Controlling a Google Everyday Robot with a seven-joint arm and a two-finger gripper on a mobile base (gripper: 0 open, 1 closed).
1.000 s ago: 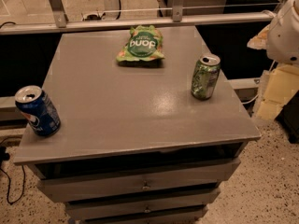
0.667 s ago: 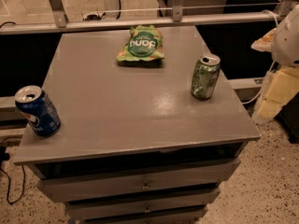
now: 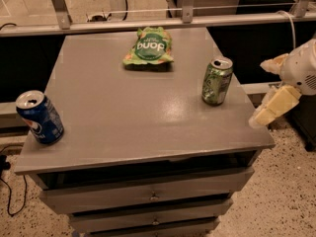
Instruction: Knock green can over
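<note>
The green can stands upright on the grey table top, near its right edge, with its silver top and pull-tab showing. My gripper, white with cream-coloured parts, hangs off the table's right side, to the right of the can and slightly nearer the front. It is about a can's height away from the can and does not touch it.
A blue can stands upright at the table's front left corner. A flat green snack bag lies at the back middle. The table has drawers below its front edge. A metal rail runs behind it.
My gripper has moved a little left and down, closer to the table's right edge. The green can, blue can and bag have not moved.
</note>
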